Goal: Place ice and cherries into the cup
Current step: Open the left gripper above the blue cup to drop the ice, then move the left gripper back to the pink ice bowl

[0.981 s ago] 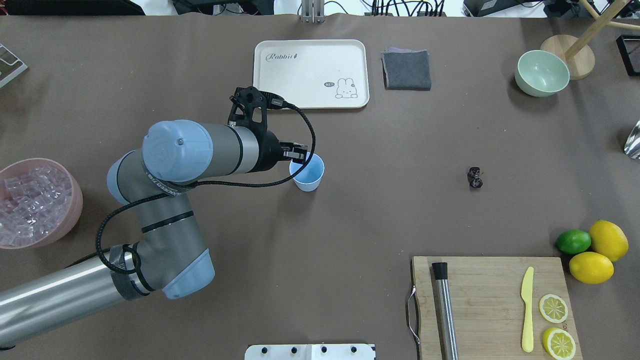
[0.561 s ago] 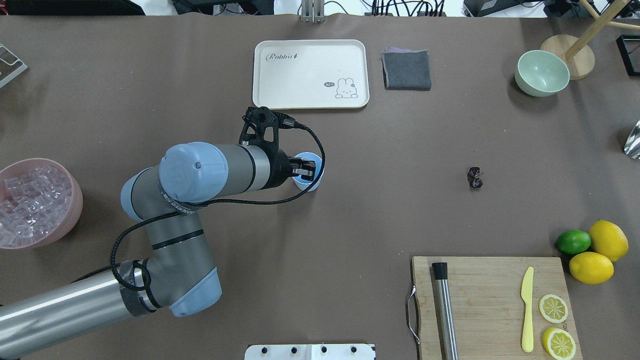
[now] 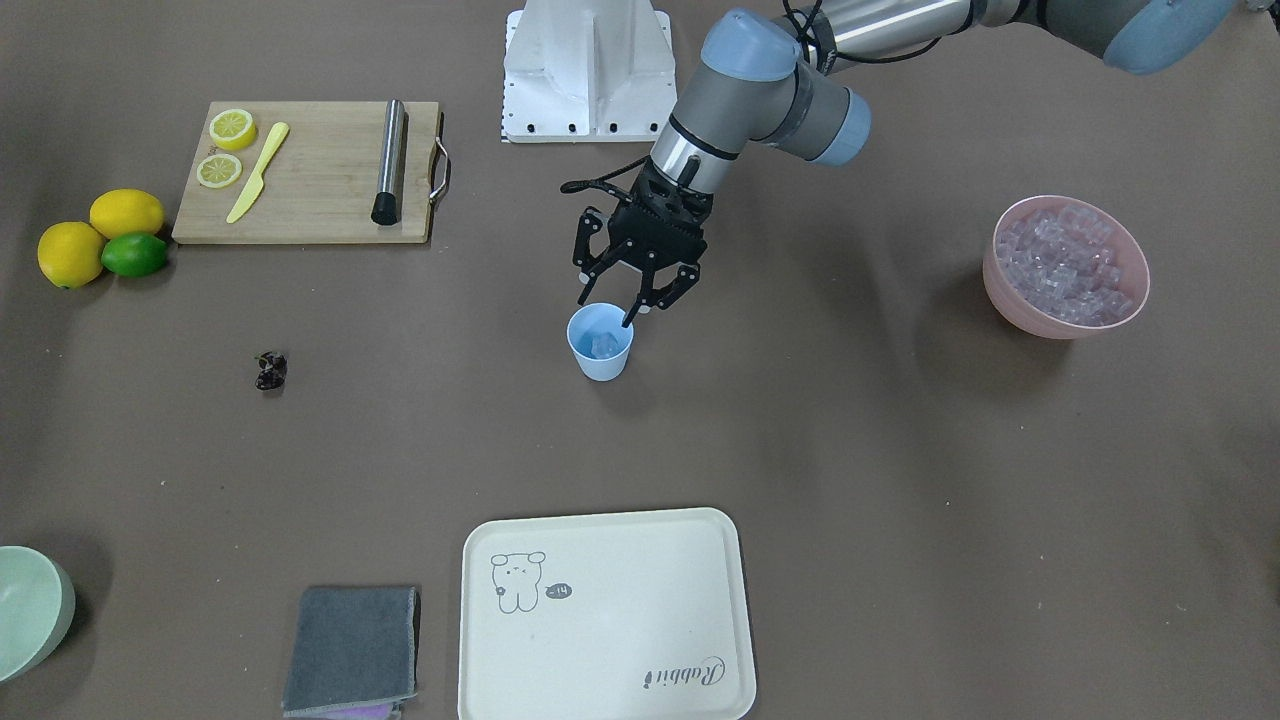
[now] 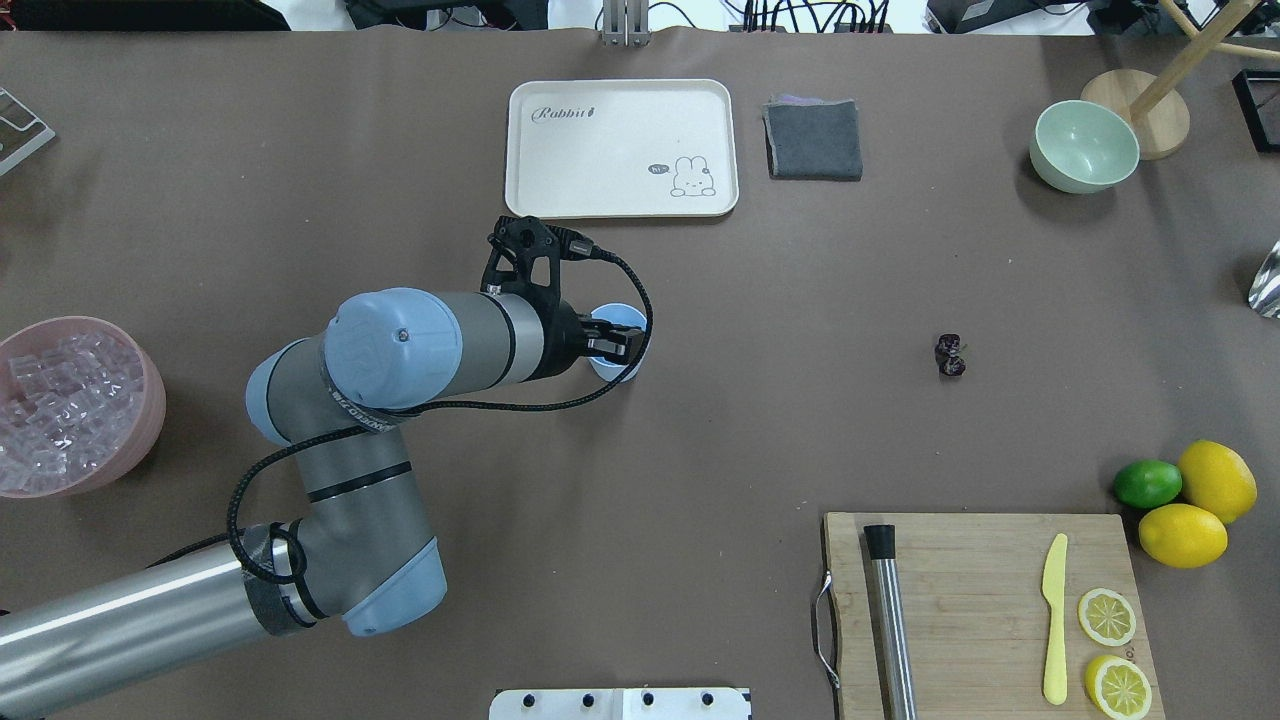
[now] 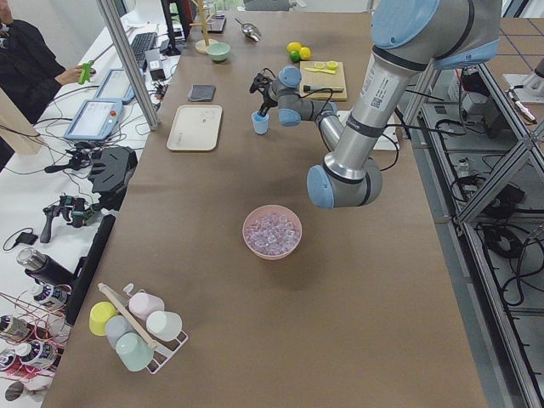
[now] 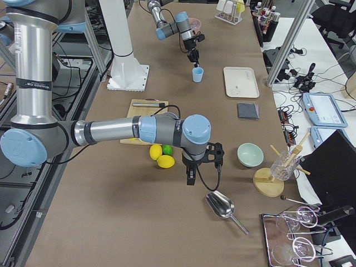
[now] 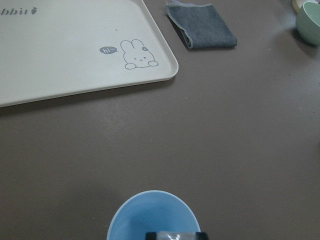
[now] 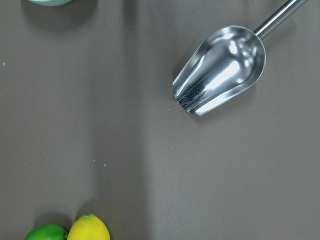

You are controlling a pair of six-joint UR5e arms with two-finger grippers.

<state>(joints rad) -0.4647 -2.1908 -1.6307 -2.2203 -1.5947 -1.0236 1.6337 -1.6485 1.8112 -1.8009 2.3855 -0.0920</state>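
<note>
Moved since a second ago: the left arm (image 4: 400, 350) slid back and a bit to its right. The left jaws went from the cup's far edge to right over its mouth. Cup and cherries haven't budged.
Left jaws: spread apart in the front-facing view, nothing pinched between them as far as I can make out. One fingertip (image 3: 628, 321) hangs just at the rim.
Cup vs jaws: the cup (image 3: 603, 368) stands upright mid-worktop, directly under the left jaws.
Ice: one ice cube (image 3: 601, 345) lies inside the cup, below the fingertips. The rest of the ice (image 3: 1065, 262) is heaped in the pink bowl (image 3: 1060, 330), well off to the robot's left.
Cherries: cherries (image 3: 270, 370) sit on the bare worktop toward the robot's right, well apart from the cup and from both arms' jaws.
Right jaws: parked near the metal scoop (image 8: 220, 70), and I honestly can't tell if they're open or closed.
Risk, tipping: the cup looks light and nearly empty. If the arm pulls away sideways instead of lifting first, that low fingertip could clip the rim and knock it over, cube and all.
Risk, cable: the black cable (image 4: 640, 300) loops close over the cup and might snag it on a swing.
Risk, cherries: tiny, round and on stems, so I'd guess they could roll or squirt out of a pinch.
</note>
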